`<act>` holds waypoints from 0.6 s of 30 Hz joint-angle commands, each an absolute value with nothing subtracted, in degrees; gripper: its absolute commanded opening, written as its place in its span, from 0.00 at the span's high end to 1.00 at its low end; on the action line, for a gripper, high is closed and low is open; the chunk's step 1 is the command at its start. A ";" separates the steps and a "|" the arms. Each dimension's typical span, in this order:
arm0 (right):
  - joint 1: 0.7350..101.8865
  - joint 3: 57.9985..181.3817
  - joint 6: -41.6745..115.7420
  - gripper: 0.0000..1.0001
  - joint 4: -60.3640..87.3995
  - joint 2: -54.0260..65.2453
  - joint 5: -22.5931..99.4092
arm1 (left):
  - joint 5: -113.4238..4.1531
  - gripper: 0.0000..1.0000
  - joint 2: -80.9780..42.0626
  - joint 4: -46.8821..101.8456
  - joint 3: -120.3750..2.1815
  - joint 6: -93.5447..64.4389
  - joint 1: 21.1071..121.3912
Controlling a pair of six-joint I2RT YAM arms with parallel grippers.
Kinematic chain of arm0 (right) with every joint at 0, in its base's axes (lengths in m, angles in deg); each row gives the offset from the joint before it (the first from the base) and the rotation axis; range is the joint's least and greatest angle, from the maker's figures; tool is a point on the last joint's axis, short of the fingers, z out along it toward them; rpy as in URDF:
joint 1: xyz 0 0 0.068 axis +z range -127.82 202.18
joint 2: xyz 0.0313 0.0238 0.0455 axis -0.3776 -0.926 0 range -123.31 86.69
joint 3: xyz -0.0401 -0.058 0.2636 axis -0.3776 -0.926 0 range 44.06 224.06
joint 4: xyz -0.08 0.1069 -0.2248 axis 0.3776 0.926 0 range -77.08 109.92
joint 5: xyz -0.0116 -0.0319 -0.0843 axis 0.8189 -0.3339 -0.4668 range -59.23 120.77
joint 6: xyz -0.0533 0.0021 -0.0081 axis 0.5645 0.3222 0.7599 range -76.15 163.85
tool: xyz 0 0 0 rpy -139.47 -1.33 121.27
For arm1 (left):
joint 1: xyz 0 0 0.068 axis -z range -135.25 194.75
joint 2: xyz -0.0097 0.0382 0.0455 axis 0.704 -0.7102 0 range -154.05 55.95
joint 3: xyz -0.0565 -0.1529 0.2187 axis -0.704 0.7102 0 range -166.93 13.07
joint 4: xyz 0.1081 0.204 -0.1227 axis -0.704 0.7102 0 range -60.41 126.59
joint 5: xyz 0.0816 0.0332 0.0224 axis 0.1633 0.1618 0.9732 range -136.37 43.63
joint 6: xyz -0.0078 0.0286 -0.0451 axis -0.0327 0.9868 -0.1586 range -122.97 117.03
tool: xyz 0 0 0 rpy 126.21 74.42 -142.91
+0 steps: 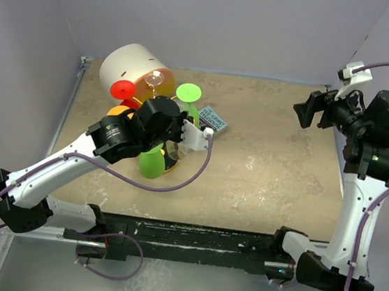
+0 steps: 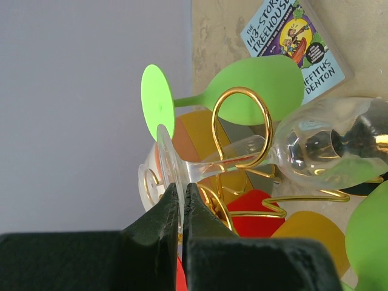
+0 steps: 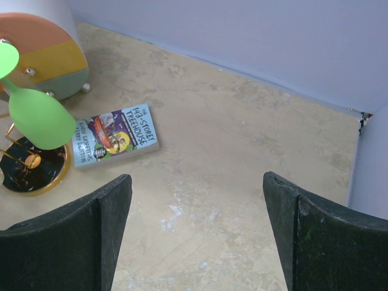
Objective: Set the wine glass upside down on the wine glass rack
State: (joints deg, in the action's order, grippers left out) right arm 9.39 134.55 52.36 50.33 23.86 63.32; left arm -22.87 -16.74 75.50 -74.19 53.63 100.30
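Item: wine glass (image 2: 327, 145), clear, being gripped at the edge of its foot disc by the left end effector (image 2: 182, 193), which is clenched on it. The stem is being carried through a curled ring arm of the wine glass rack (image 2: 241, 124), with the foot on one side of the ring and the bowl on the other. Step in hand, as judged: the hanging itself, close to completion. The next move is being judged to call for the foot to be settled onto the wire, then for the fingers to be opened and drawn back without the disc being dragged along. The other arms are being crowded by green glasses (image 2: 260, 85), a red glass (image 1: 122, 88) and an orange glass (image 1: 117, 111); a green bowl just beside the clear one is the likeliest obstruction. A book (image 3: 115, 136) is lying on the counter (image 3: 242, 151) near the rack's base, with a white cylinder (image 1: 130, 64) behind. The right end effector (image 3: 197, 194) is being held released, well apart.
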 commanded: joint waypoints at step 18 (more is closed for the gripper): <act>9.05 133.79 51.75 0.09 48.11 25.78 65.03 | -30.11 1.00 -16.69 71.61 -73.98 58.06 100.82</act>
State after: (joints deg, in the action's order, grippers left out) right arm 9.36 133.61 52.34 50.20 24.56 63.50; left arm -28.29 -16.85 75.93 -74.19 56.47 100.41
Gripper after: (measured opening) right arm 0.908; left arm 0.028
